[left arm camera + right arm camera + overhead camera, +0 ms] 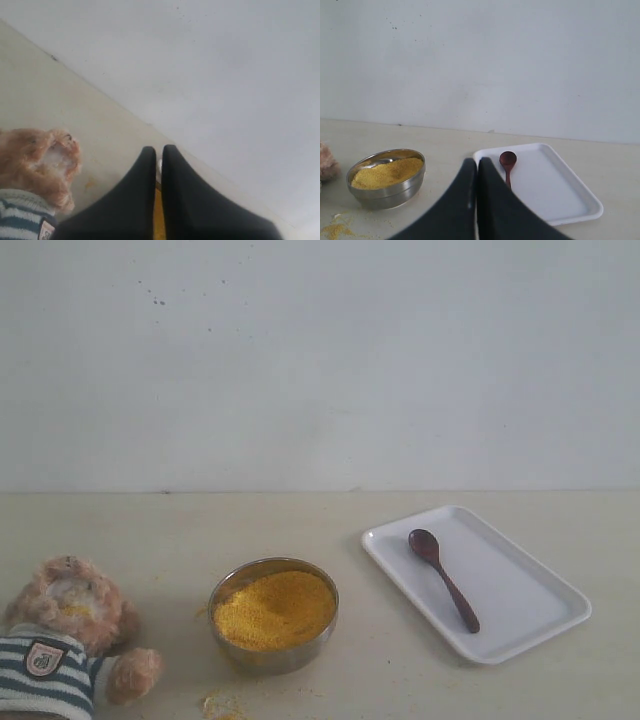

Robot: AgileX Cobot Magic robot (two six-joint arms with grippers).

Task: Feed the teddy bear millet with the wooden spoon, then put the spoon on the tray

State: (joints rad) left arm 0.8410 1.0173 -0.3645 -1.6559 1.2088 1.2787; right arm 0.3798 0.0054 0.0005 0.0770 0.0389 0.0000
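Far to the left, at the near edge of the table (330, 525), sits the teddy bear (70, 625). It is fluffy and light brown, it has a striped shirt with a little badge, and there is some yellow on its pale face. The left fingers (142, 175) are black and hang above the table just beside the bear. They are closed with only a thin slit between them, and they hold nothing. A little to the right of the bear, some yellow crumbs (222, 706) lie on the table near the front edge. Next comes a round shiny steel bowl (272, 655). It is close to the bear but does not touch it. The millet (275, 608) fills the bowl in a bright yellow heap. The right fingers (465, 180) are black too. They are pressed together and are empty, and they point between the bowl and the tray. The white tray (520, 605) lies on the right side of the table, turned at a slant, a small way from the bowl. The wooden spoon (443, 578) lies flat inside the tray, near its left side. Its round end points toward the grey wall (320, 360) at the back, and its thin handle points toward the front.
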